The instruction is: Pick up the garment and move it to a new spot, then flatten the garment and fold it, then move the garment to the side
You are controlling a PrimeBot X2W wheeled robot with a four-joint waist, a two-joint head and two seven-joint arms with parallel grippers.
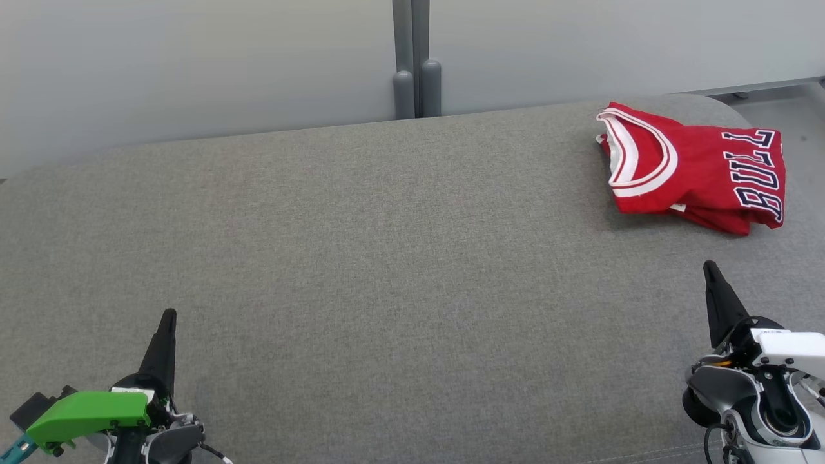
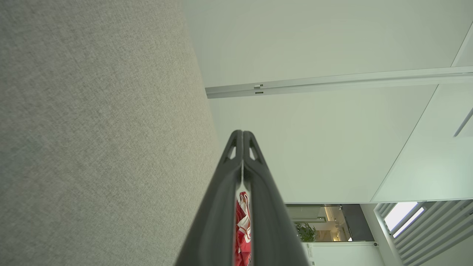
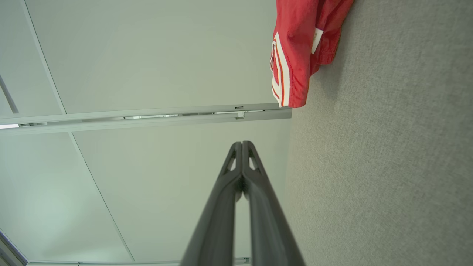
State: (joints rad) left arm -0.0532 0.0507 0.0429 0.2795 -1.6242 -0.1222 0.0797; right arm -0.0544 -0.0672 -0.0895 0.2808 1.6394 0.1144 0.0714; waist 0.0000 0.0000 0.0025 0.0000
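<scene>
The garment [image 1: 699, 169] is a red jersey with white trim and dark lettering, lying folded at the far right of the grey fabric surface [image 1: 387, 258]. My left gripper [image 1: 167, 317] sits at the lower left, shut and empty, far from the jersey. My right gripper [image 1: 710, 267] is at the lower right, shut and empty, a short way in front of the jersey. In the right wrist view the jersey [image 3: 295, 48] lies ahead of the shut gripper [image 3: 242, 143]. In the left wrist view a sliver of the jersey [image 2: 243, 221] shows between the fingers behind the shut tips [image 2: 242, 132].
A pale wall with a grey vertical post [image 1: 412, 58] stands right behind the surface. The surface's rounded far right corner [image 1: 728, 106] lies just beyond the jersey, with floor past it.
</scene>
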